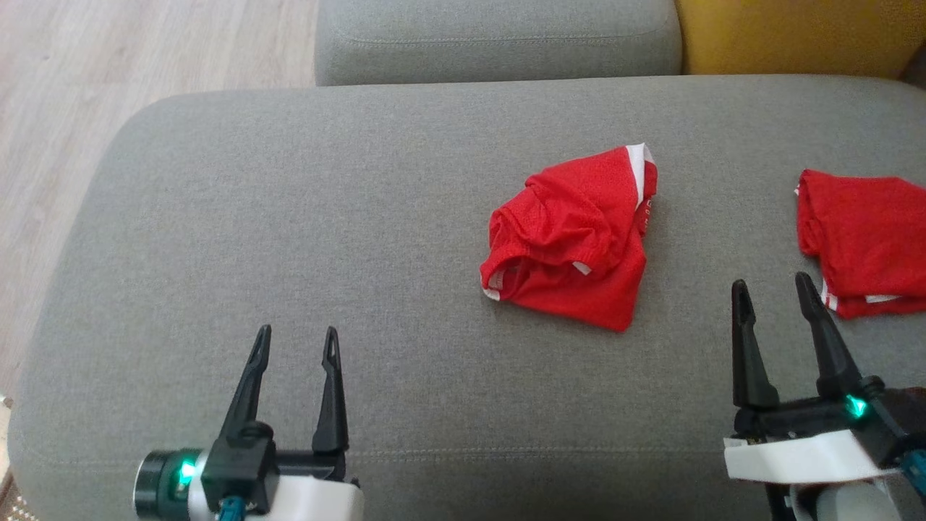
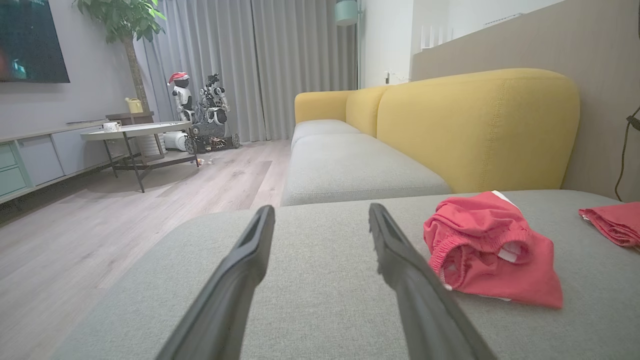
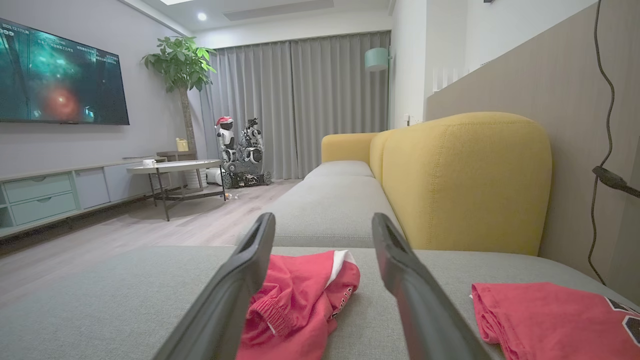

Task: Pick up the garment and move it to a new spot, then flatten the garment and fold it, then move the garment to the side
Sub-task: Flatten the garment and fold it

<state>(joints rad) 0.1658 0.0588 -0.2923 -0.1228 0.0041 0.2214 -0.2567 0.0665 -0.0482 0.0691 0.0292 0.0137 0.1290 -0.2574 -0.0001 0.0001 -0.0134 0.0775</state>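
A crumpled red garment (image 1: 571, 242) with white trim (image 2: 490, 257) lies on the grey sofa cushion (image 1: 289, 217), right of centre. It also lies right of my left fingers and ahead between my right fingers (image 3: 300, 300). My left gripper (image 1: 298, 340) hovers open and empty near the cushion's front edge, well left of the garment. Lower right of the garment, my right gripper (image 1: 772, 288) is open and empty too.
A second red garment (image 1: 864, 239) lies folded at the cushion's right edge, close to my right fingers. Behind are another grey seat (image 1: 499, 40) and a yellow backrest (image 3: 465, 185). Wooden floor (image 1: 72, 108) lies to the left, with a coffee table (image 2: 135, 132) farther off.
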